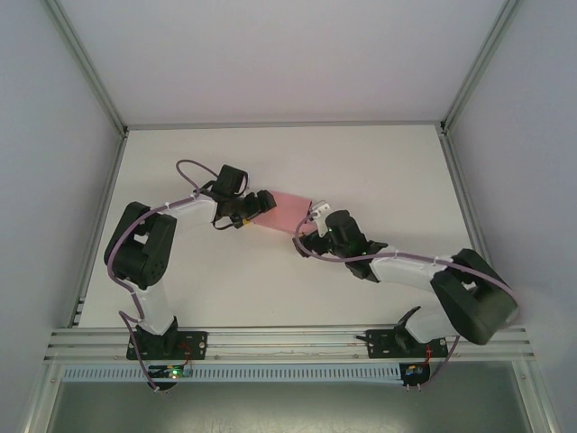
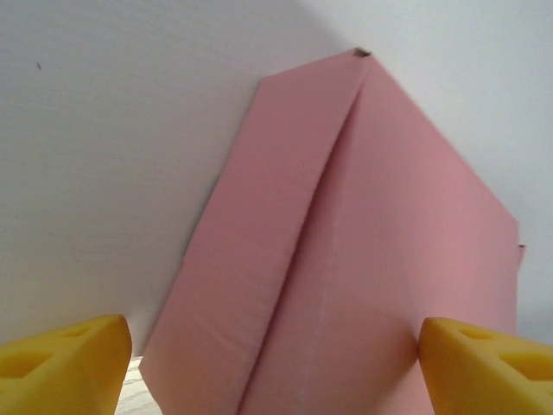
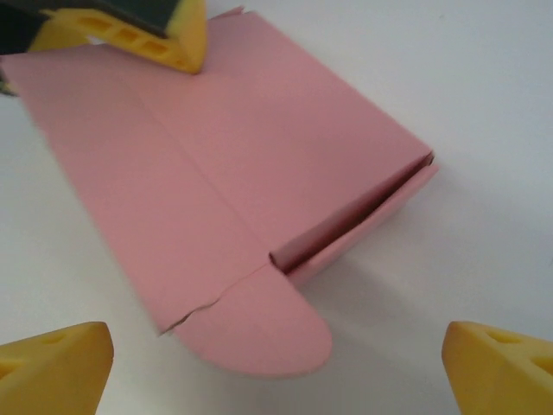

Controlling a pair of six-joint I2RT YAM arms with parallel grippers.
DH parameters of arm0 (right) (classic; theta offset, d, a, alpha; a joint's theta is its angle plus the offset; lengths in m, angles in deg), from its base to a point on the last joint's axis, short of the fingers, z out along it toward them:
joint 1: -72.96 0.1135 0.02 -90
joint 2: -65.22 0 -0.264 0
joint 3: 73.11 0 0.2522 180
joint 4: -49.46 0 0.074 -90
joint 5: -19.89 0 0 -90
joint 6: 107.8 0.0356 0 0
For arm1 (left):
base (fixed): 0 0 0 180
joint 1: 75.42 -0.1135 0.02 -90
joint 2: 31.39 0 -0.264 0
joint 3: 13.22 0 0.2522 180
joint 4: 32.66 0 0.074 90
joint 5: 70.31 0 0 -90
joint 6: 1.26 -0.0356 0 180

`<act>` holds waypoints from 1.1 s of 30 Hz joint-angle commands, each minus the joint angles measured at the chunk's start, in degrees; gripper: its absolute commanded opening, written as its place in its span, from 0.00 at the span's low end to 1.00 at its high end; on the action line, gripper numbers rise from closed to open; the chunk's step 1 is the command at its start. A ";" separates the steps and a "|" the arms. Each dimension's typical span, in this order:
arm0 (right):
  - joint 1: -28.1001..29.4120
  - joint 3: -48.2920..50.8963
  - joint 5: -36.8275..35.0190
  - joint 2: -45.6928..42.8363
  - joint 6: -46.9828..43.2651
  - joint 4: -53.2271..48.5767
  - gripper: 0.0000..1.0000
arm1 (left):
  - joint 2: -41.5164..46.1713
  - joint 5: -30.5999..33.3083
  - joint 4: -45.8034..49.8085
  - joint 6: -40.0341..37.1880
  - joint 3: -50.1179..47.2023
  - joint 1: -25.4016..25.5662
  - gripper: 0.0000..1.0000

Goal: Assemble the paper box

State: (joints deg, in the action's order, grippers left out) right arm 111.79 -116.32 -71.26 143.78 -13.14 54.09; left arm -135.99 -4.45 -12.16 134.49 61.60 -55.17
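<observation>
The pink paper box (image 1: 287,211) lies flat on the white table between my two grippers. In the right wrist view the paper box (image 3: 259,156) has a folded crease down its top. One short end gapes open, and a rounded flap (image 3: 259,333) sticks out toward me. My right gripper (image 3: 276,380) is open, its yellow fingertips (image 3: 52,367) wide apart on either side of that flap without touching it. My left gripper (image 2: 276,372) is open over the box's other end (image 2: 346,259). One of its fingertips (image 3: 138,35) rests on the card.
The white table (image 1: 180,162) is bounded by a metal frame (image 1: 279,338) along the front and by grey walls at the sides and back. Both arms reach in from the near edge and meet at the middle.
</observation>
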 commanded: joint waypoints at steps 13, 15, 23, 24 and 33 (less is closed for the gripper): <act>-7.46 -12.39 3.74 5.15 24.47 -7.02 0.98 | -1.57 -0.33 0.04 -2.65 -2.43 0.10 0.86; -8.36 -15.64 5.19 10.13 26.59 -7.28 0.98 | -1.66 -0.51 0.10 -2.63 -2.52 0.05 0.86; -9.30 -20.82 9.91 20.49 27.82 -7.67 0.92 | -0.89 -0.70 -0.42 -3.21 -3.64 0.10 0.86; -9.29 -20.67 9.86 21.06 28.09 -7.63 0.87 | -0.79 -0.54 -0.21 -3.29 -3.66 0.14 0.86; -10.35 -20.38 11.56 26.15 29.60 -8.41 0.32 | -0.68 -0.70 1.39 -5.14 -2.70 0.40 0.85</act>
State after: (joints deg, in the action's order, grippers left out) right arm 102.05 -137.02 -59.98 167.30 16.06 49.00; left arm -136.23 -5.34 -14.01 131.26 59.68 -55.17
